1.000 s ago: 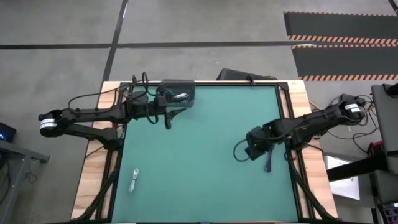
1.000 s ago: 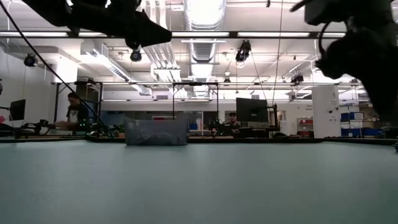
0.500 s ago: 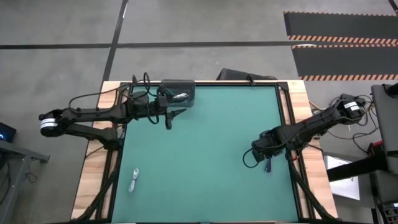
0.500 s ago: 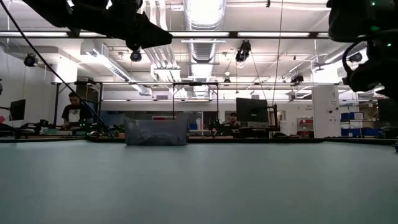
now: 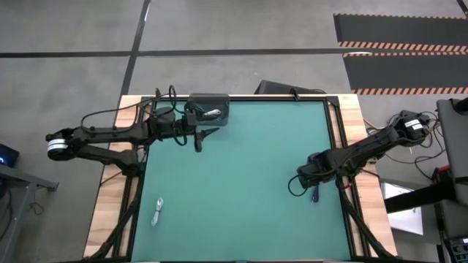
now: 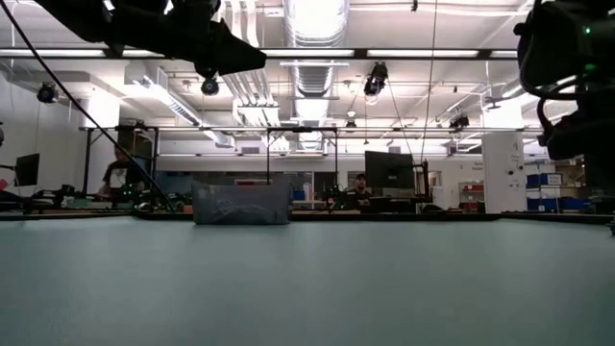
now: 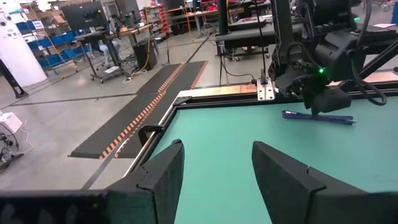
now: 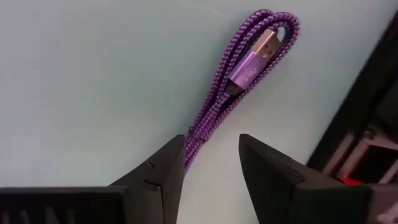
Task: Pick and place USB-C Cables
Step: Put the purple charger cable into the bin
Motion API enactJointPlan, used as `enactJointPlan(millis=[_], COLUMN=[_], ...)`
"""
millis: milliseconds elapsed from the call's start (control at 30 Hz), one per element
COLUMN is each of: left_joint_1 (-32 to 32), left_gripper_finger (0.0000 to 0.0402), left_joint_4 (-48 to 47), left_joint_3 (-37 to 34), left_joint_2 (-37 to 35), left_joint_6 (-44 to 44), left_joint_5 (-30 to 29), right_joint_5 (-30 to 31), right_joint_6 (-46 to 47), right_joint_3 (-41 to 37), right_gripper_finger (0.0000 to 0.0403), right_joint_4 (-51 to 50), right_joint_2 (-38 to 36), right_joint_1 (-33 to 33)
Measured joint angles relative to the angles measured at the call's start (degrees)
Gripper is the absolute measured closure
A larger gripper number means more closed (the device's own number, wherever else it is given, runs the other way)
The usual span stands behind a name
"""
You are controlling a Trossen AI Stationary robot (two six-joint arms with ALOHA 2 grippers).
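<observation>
A bin (image 5: 208, 109) is set at the table's (image 5: 241, 175) far edge, left of centre, with the left gripper (image 5: 197, 140) held just in front of it. One cable bundle (image 5: 157, 212) is laid near the front left corner. Another cable (image 8: 239, 87) is found by the right edge, beneath the right gripper (image 5: 311, 179).

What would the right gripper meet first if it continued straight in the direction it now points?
Most likely the purple cable on the green mat. The open right gripper points down at it, the middle of the bundle between the fingers; whether they touch it is unclear.
</observation>
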Motion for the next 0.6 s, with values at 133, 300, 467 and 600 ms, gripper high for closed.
enactJointPlan(millis=[133,300,467,600], left_joint_1=[0.0,0.02,0.02,0.02], left_gripper_finger=[0.0228,0.0228,0.0228,0.0228], left_joint_4=[0.01,0.06,0.08,0.1], left_joint_3=[-0.02,0.0,0.0,0.0], left_joint_2=[0.0,0.02,0.02,0.02], left_joint_6=[0.01,1.35,1.39,1.37], left_joint_5=[0.0,0.0,0.0,0.0], right_joint_5=[-0.01,-0.02,0.02,0.78], right_joint_6=[0.55,0.77,0.54,0.35], right_joint_3=[-3.03,-6.22,-6.71,-6.72], right_gripper_finger=[0.0259,0.0259,0.0259,0.0269], right_joint_4=[5.16,9.57,9.94,10.03], right_joint_2=[0.0,-0.2,-0.16,-0.13], right_joint_1=[0.0,0.0,-0.02,0.0])
